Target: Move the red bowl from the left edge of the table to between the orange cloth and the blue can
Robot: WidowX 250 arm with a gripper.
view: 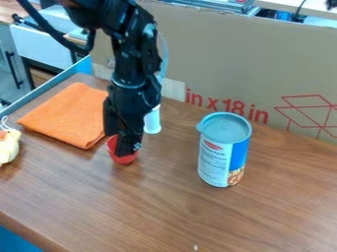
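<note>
Down low, black claw point(122, 146) at red cup point(122, 159), orange cloth point(68, 115) near

A black robot arm point(135, 54) is hanging down from the top edge, left of centre, its dark joint housing point(99, 12) sitting in the upper left of the frame. The forearm is running nearly vertically, its wrist point(133, 83) lying above and left of the frame's middle. Below it, the black gripper point(123, 142) is pointing steeply downward, its tip resting left of centre, slightly below mid-height.
</note>
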